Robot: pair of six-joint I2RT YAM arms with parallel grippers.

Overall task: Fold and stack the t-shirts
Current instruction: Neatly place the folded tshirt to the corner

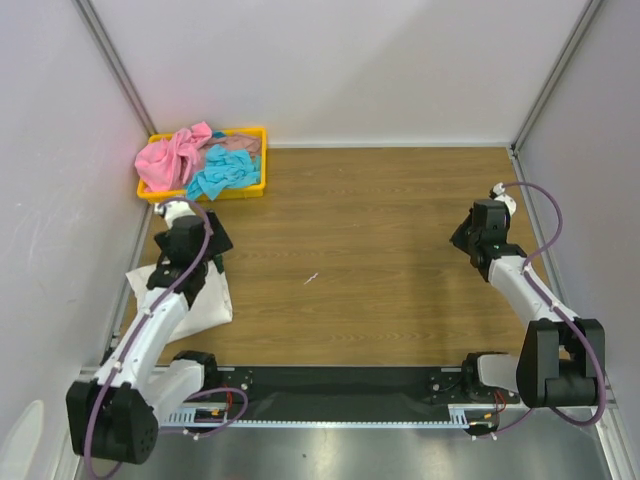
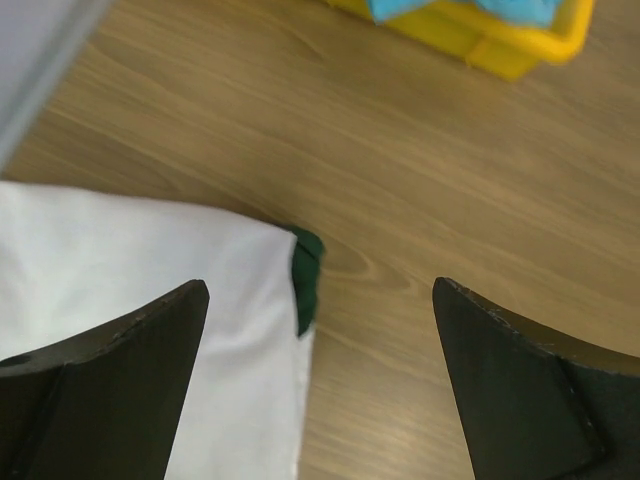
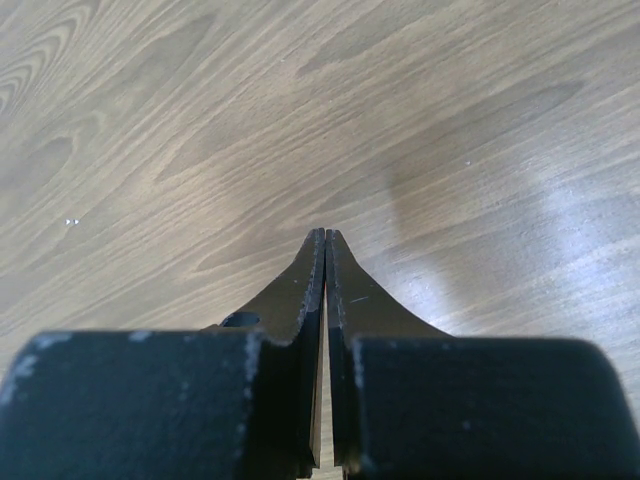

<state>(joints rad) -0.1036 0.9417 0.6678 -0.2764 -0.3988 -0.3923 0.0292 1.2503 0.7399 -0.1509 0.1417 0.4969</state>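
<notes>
Currently: folded white t-shirt (image 2: 140, 250) at near-left edge of table (image 2: 450, 180), left gripper (image 2: 320, 288) wide open over its hem, right gripper (image 3: 325, 238) closed, empty — risk: finger snags cloth on lift-off, undoing fold.

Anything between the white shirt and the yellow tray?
Nothing but bare wooden table separates the white shirt from the yellow tray. The left wrist view shows it.
</notes>
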